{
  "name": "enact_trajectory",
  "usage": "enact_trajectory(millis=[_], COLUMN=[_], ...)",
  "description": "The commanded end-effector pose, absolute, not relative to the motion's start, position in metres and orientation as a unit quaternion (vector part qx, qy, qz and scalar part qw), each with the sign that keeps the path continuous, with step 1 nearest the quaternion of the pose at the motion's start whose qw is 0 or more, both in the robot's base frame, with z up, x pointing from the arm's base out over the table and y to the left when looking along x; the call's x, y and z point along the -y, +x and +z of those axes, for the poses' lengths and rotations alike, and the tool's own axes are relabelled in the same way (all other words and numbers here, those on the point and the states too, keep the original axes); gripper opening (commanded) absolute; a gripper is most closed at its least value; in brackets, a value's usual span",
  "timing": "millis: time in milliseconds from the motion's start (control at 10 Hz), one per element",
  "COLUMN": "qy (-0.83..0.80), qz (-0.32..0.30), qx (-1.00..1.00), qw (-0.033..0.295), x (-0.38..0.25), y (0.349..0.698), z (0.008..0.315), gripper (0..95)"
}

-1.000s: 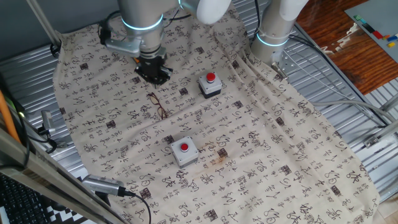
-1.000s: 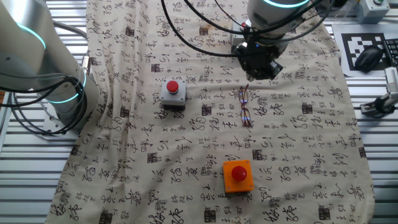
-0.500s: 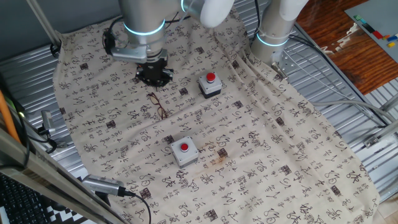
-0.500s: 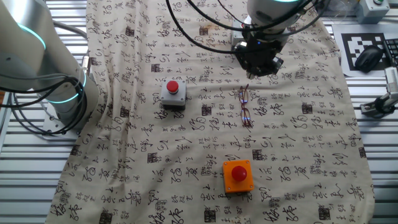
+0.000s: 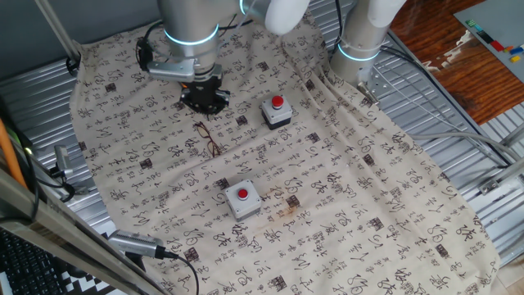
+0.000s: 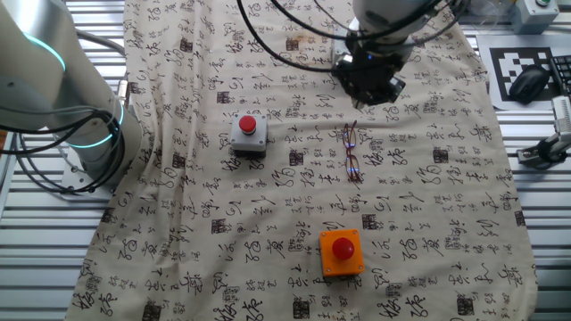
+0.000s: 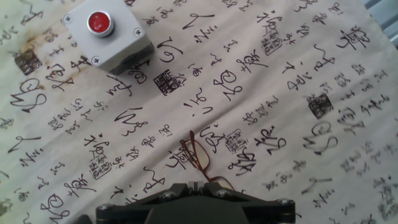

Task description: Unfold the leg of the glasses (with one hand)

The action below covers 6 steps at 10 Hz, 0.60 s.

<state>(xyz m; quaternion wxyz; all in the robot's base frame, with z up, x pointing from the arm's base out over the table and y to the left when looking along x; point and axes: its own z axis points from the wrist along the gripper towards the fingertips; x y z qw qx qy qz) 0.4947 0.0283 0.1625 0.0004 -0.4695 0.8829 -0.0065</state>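
A beige cloth (image 5: 344, 197) printed with black calligraphy characters and small square seals covers the worktop. The glasses (image 5: 208, 138) have a dark reddish-brown wire frame with clear lenses. Two grey button boxes (image 5: 277, 112) (image 5: 242, 199) carry red buttons; in the other fixed view one box's (image 6: 341, 252) body shows orange. The hand (image 5: 202, 98) is black, the arm silver-grey.

i see the glasses (image 5: 208, 138) lying flat on the printed cloth, thin dark reddish-brown wire frame with clear lenses (image 6: 352, 152). they look folded, the legs tucked against the frame. in the hand view they sit low in the middle (image 7: 198, 157), partly cut off by the hand's housing.
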Motion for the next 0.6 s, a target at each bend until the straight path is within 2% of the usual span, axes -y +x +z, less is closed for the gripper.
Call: enact_trajectory(millis=[100,600], qy=[-0.455,-0.45], qz=[-0.007,-0.007], qx=[-0.89,-0.893], qw=[0.002,0.002], x=[-0.0294,-0.0302], y=[0.4954,0.4945], z=[0.1623,0.1684], gripper=[0.0,0.0])
